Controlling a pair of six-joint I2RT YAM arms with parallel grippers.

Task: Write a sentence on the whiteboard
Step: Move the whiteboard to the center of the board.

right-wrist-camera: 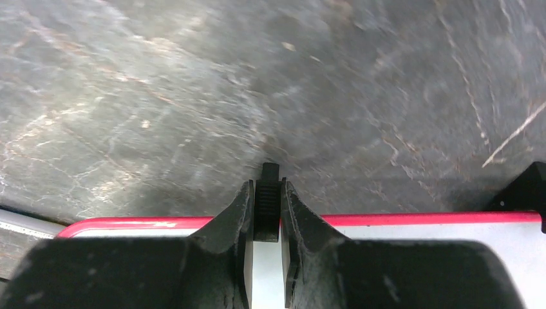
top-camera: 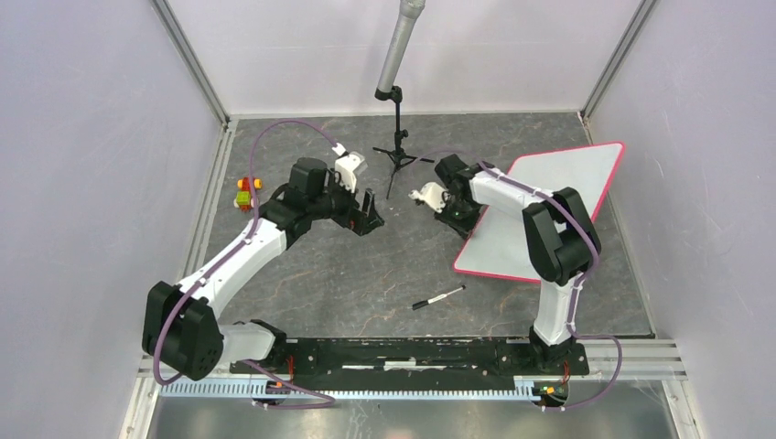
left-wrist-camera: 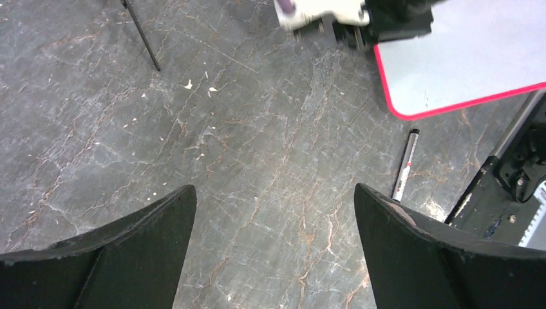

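The whiteboard (top-camera: 572, 178) lies tilted at the right of the table, white with a pink-red rim. Its near corner also shows in the left wrist view (left-wrist-camera: 463, 58). The sentence is out of view; the board face that shows is blank. My right gripper (right-wrist-camera: 266, 193) is shut on a small black clip (right-wrist-camera: 267, 209) at the whiteboard's red edge (right-wrist-camera: 418, 218), at the board's left side (top-camera: 460, 218). My left gripper (top-camera: 368, 216) hangs open over bare table (left-wrist-camera: 273, 187), nothing between its fingers. A black-and-white marker (top-camera: 437, 298) lies on the table below the board (left-wrist-camera: 404, 167).
A small black tripod (top-camera: 396, 154) with a grey pole stands at the back centre. A small red, yellow and green object (top-camera: 244, 194) sits at the table's left edge. The arms' black base rail (top-camera: 403, 352) runs along the near edge.
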